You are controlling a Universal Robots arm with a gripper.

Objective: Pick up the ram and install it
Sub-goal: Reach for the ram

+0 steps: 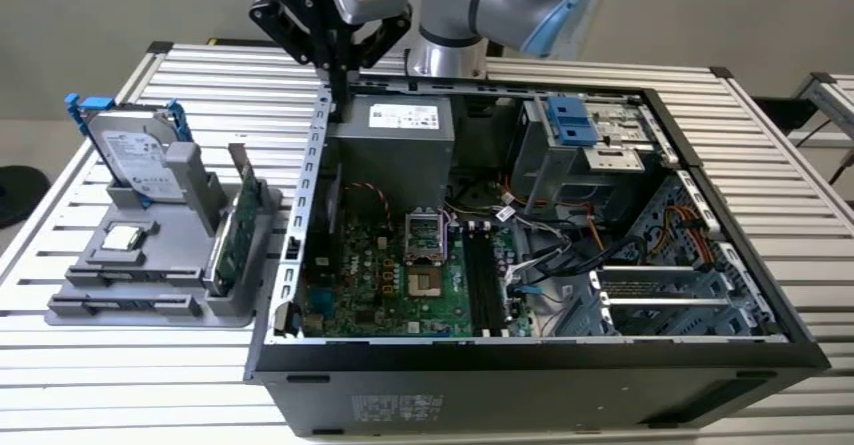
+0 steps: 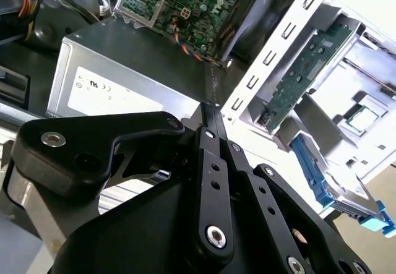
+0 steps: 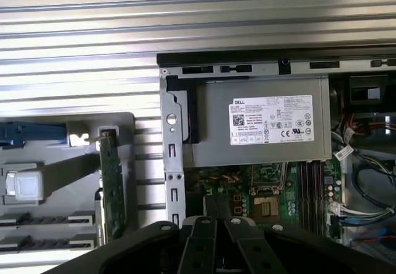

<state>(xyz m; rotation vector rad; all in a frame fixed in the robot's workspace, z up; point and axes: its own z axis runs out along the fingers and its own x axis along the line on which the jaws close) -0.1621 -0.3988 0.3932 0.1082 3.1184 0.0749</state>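
While the ram stands part-hidden in its holder, the jaws look clenched, empty.

The memory slots lie open from above, hemmed by power supply and loose cables.

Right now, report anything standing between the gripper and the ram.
Only the upright green card and the case's side wall lie between them: the gripper hangs by its top edge, and the ram stands outside in the gray holder. Nothing visible covers the ram.
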